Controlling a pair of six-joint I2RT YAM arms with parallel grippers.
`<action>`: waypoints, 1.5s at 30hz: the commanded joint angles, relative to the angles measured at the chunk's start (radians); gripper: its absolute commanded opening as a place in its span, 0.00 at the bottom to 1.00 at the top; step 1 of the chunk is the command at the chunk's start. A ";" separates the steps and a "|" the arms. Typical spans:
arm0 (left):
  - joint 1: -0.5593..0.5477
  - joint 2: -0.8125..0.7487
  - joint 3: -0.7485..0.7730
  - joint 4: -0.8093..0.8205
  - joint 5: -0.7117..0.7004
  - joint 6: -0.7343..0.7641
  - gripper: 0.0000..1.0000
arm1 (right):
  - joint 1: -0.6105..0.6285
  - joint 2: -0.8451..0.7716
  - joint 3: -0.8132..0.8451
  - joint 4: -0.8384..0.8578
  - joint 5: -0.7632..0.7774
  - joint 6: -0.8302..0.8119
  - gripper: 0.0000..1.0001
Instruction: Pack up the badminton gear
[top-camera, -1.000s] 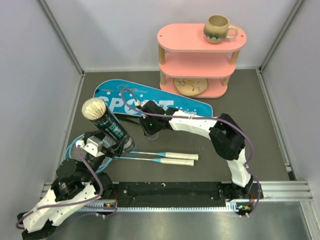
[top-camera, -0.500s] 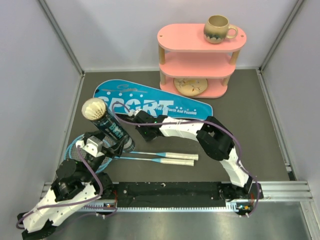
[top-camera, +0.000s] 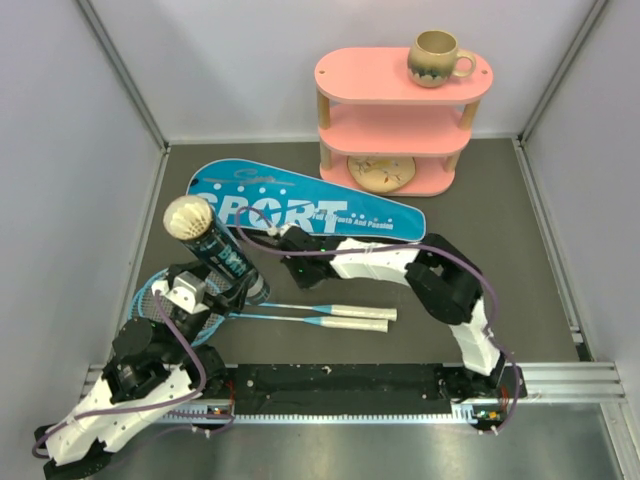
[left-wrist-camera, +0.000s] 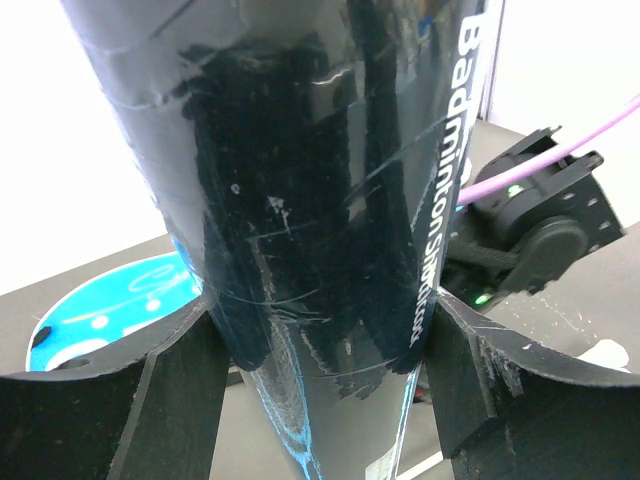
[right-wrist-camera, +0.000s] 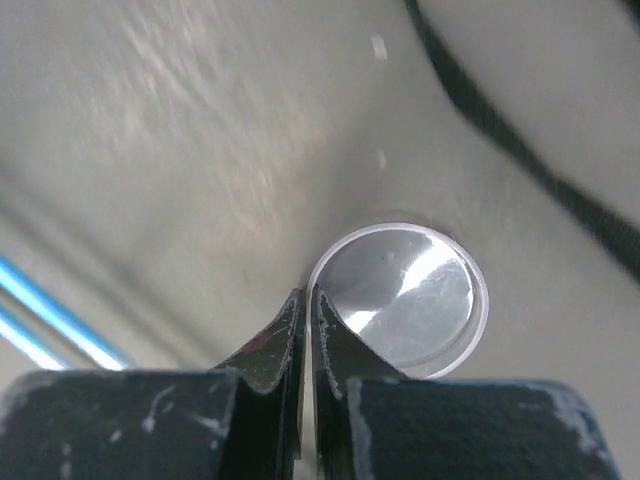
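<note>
My left gripper (top-camera: 228, 290) is shut on the long black tube (top-camera: 225, 255) near its lower end and holds it tilted. In the left wrist view the tube (left-wrist-camera: 320, 200) fills the space between the fingers (left-wrist-camera: 150, 390). A white shuttlecock (top-camera: 187, 217) shows at the tube's upper end. My right gripper (top-camera: 272, 237) is just right of the tube. Its tips (right-wrist-camera: 306, 295) are pinched on the rim of a clear round cap (right-wrist-camera: 400, 300). Two light-blue rackets (top-camera: 330, 317) lie on the table with their heads under my left arm. The blue "SPORT" cover (top-camera: 300, 205) lies behind.
The pink three-tier shelf (top-camera: 400, 115) stands at the back right. A beige mug (top-camera: 438, 57) is on its top tier and a round plate (top-camera: 380, 170) on its bottom tier. Grey walls close in the table on the left, right and back.
My right gripper has closed on the rim of the clear cap. My left gripper and the tube have not moved.
</note>
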 joint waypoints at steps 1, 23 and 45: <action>-0.004 0.059 0.001 0.086 0.015 0.016 0.00 | -0.072 -0.289 -0.179 0.094 -0.140 0.108 0.00; -0.004 0.642 0.156 0.032 0.218 0.301 0.00 | -0.600 -1.371 -0.450 -0.133 -0.677 0.186 0.00; -0.005 0.663 0.070 0.066 0.264 0.330 0.00 | -0.359 -1.100 -0.099 -0.338 -0.647 0.169 0.00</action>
